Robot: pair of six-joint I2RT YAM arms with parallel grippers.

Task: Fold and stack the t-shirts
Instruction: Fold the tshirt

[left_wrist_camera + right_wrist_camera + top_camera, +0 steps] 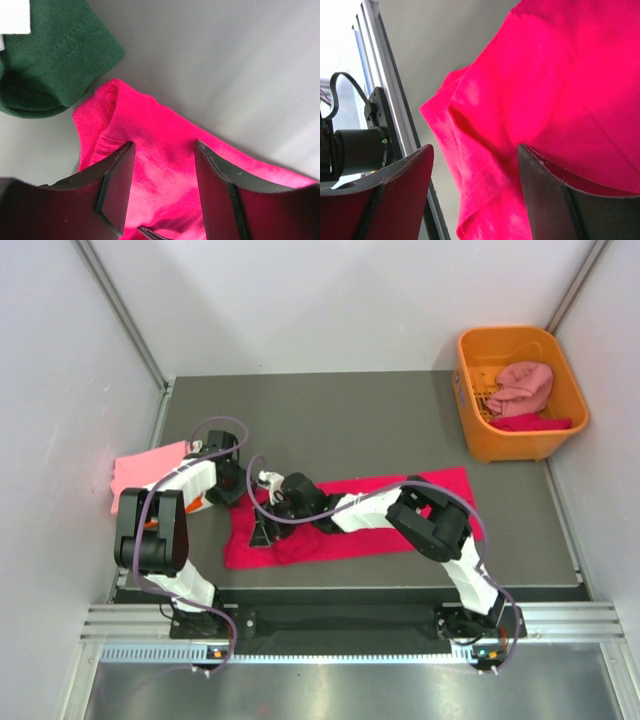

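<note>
Left pincer (164, 150): yours is part open over a corner of the crimson-pink t-shirt (160, 125). The cloth shows between the fingers, and I can't tell if they touch it.
Right pincer (474, 150): part open too, with a rumpled hem of the same shirt between its fingers.
Crimson-pink t-shirt: lying long across the surface (350, 420) under both pincers, trailing off beneath your right arm.
Dark green t-shirt (50, 55): just past the left pincer's tips, right beside the crimson corner.
Light pink t-shirt (145, 472): near the left pincer, out at the surface's edge.
Basket (515, 445): well apart from both pincers, with a dusty pink t-shirt (525, 385) inside.
</note>
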